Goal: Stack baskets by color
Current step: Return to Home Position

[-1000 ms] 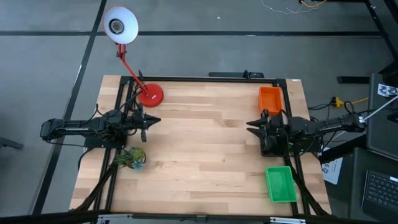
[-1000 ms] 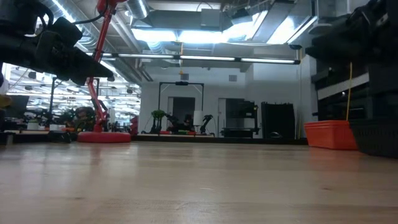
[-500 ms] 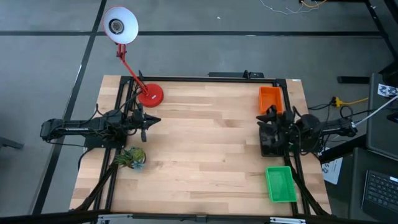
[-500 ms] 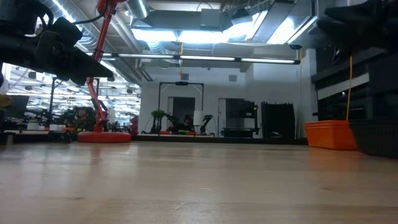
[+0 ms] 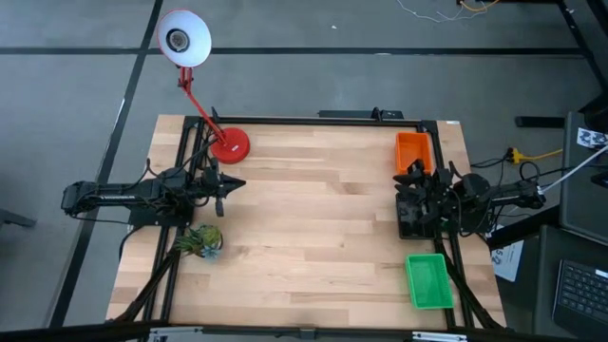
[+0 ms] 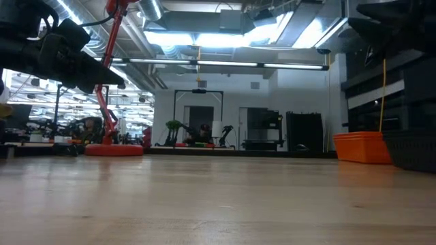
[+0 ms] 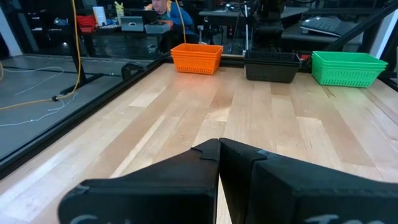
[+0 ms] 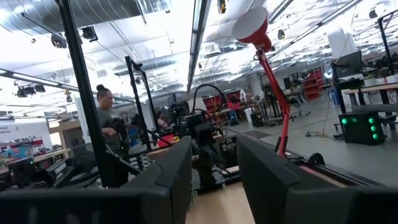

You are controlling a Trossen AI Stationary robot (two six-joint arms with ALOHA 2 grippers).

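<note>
From the front of the table, the first thing I see is the green baskets (image 5: pixel 427 281) — one neat pile on the near side of the black baskets (image 5: pixel 411 224), a little apart from them. The black baskets sit in a pile too, not far from the side edge of the table (image 5: pixel 313 228). The right gripper (image 5: pixel 407 180) hangs over the far end of the black baskets. Its two fingers are apart, with a clear gap between them, and they hold nothing. Just past the black baskets, on their far side, is the orange pile (image 5: pixel 412 150). Well across the table from the black baskets, the left gripper (image 5: pixel 237 184) waits with its fingers pressed together, empty.

All three colours look sorted, so I think the only job left is for the right arm to go home. That is where it could go wrong. The arm is well above the black baskets — but if it dips or swings low as it folds away, it could bump the pile and knock it crooked. An open finger could hook the mesh rim and drag the top basket off. A push toward the far side could shove the orange pile as well.
</note>
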